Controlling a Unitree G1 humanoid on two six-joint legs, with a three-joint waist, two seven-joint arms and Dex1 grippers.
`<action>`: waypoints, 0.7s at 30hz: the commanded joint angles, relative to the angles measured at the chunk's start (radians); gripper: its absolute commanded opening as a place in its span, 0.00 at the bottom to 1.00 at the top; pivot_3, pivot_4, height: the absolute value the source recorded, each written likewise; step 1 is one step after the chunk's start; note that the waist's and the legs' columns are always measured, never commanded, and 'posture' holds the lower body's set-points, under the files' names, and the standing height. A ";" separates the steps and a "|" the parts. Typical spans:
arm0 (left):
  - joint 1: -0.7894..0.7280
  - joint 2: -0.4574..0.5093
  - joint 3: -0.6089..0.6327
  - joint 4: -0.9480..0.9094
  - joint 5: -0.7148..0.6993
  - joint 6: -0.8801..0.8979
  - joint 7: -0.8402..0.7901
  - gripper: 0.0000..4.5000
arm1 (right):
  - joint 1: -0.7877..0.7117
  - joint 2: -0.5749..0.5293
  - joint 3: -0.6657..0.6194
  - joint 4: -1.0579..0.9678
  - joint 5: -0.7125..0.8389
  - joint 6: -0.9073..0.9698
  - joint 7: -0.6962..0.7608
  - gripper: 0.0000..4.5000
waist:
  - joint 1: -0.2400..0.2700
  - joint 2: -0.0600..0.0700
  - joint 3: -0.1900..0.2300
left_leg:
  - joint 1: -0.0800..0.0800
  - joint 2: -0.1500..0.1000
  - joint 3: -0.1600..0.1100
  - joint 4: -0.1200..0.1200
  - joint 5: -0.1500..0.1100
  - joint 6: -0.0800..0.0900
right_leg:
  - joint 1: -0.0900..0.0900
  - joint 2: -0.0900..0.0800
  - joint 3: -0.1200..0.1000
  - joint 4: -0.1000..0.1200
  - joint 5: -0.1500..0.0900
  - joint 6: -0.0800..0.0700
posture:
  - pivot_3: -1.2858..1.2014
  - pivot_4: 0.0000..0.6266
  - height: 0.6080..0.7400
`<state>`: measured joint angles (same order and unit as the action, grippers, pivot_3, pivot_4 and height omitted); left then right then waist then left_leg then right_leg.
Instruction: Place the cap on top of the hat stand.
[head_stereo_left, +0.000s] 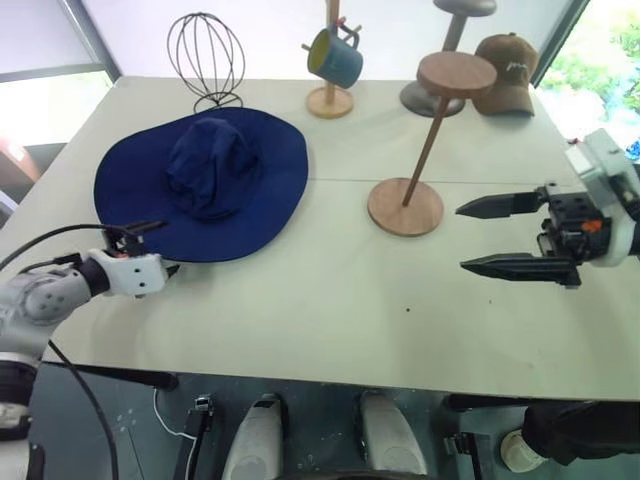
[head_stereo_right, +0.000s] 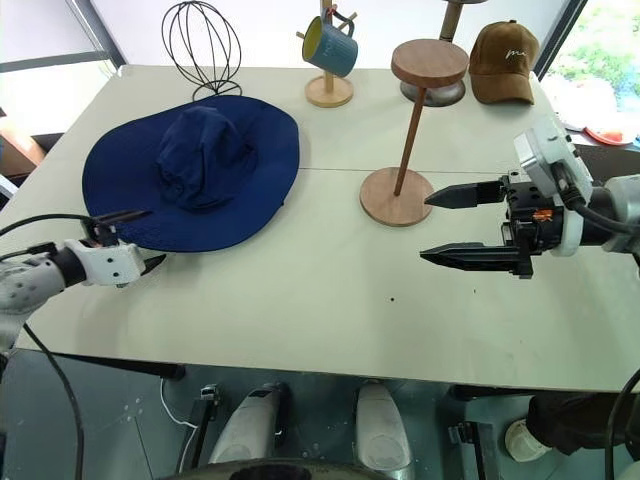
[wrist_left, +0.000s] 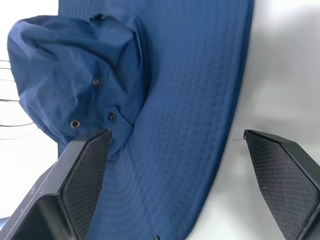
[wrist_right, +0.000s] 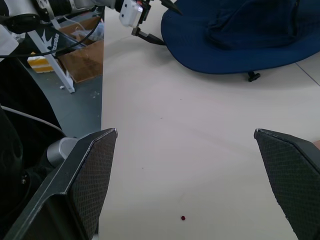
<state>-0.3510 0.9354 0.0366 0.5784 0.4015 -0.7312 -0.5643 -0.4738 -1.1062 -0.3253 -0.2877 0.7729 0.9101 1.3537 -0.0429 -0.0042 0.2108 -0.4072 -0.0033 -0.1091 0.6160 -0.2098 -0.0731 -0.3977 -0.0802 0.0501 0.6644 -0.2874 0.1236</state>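
one pale table (head_stereo_left: 330, 300) held everything, and the cap serves as the landmark. there was one cap (head_stereo_left: 205, 180), a navy wide-brimmed sun hat, lying flat with its soft crown up and crumpled. there were four stands. one wire head-shaped stand (head_stereo_left: 206, 55) stood just behind the cap. one wooden hat stand (head_stereo_left: 420, 150), with round base, slanted rod and disc top, stood to the right of the cap, apart from it and bare on top. one wooden peg stand (head_stereo_left: 331, 60) with one blue mug (head_stereo_left: 335, 57) hung on it stood behind the cap and to its right. one grey pedestal stand (head_stereo_left: 440, 80) stood farther right again, with one brown baseball cap (head_stereo_left: 507, 73) beside it. there were two grippers. the right gripper (head_stereo_left: 500, 238) hung well right of the cap, past the hat stand, fingers spread wide and holding nothing. the left gripper (head_stereo_left: 150, 250) sat at the cap's near brim edge, fingers spread apart on either side of the brim edge, not pinching it.
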 joint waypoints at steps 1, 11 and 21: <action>-0.099 -0.016 -0.077 0.111 0.089 -0.038 0.107 0.99 | -0.036 -0.024 -0.035 -0.016 0.039 -0.004 -0.028 1.00 | 0.001 0.000 0.000 | 0.000 0.000 0.000 0.000 0.000 0.000 | 0.000 0.000 0.000 0.000 0.000 0.000 | 0.52 0.24 1.00; -0.280 -0.064 -0.224 0.351 0.194 -0.046 0.317 0.87 | -0.051 -0.044 -0.036 -0.003 0.067 -0.023 -0.056 1.00 | 0.008 0.000 -0.001 | 0.001 0.000 0.000 0.001 0.003 0.001 | 0.002 0.000 0.000 0.000 0.003 0.003 | 0.52 0.24 1.00; -0.298 -0.070 -0.231 0.380 0.099 -0.047 0.285 0.02 | -0.112 -0.055 -0.035 0.072 0.096 0.007 -0.083 1.00 | 0.007 0.001 -0.001 | -0.001 0.000 0.000 0.001 0.005 -0.001 | 0.001 0.000 0.000 0.000 0.004 0.002 | 0.52 0.24 1.00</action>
<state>-0.6441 0.8616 -0.2175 0.9628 0.5497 -0.7851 -0.2548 -0.5640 -1.1356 -0.3281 -0.2213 0.8417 0.9047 1.2751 -0.0361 -0.0037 0.2100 -0.4081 -0.0037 -0.1093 0.6170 -0.2048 -0.0745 -0.3968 -0.0807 0.0500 0.6643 -0.2830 0.1261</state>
